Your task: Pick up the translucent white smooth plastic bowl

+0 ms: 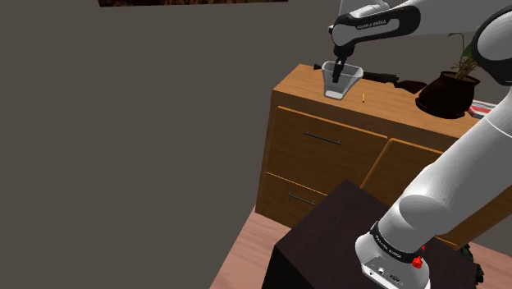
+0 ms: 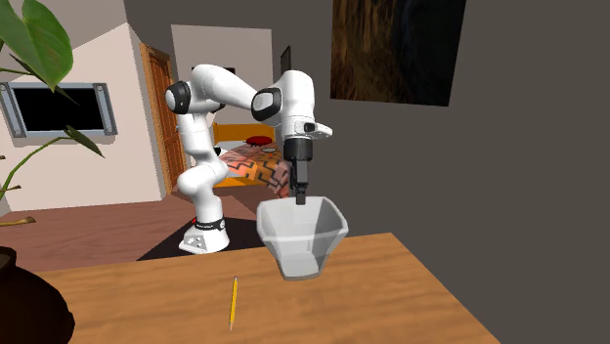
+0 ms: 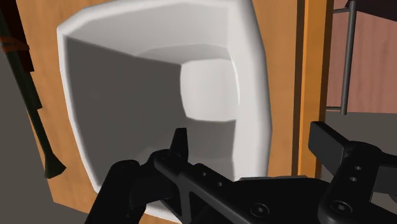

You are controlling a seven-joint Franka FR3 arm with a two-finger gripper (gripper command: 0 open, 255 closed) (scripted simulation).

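Observation:
A pale translucent white bowl (image 1: 342, 82) (image 2: 301, 235) (image 3: 159, 83) with smooth sloping walls rests on the top of a wooden dresser (image 1: 328, 139) (image 2: 391, 293), close to its edge. My black gripper (image 1: 338, 74) (image 2: 299, 198) (image 3: 254, 143) comes down from above onto the bowl's rim and is open. In the wrist view one finger (image 3: 180, 143) reaches inside the bowl while the other finger (image 3: 331, 137) stands outside its wall, past the dresser's edge. The wall runs between them and neither finger touches it.
A thin yellow pencil (image 1: 363, 98) (image 2: 233, 303) lies on the dresser beside the bowl. A dark plant pot (image 1: 447, 92) (image 2: 15, 293) stands farther along the top. A long dark object (image 3: 32, 108) lies behind the bowl. The dark stand (image 1: 328, 246) sits below.

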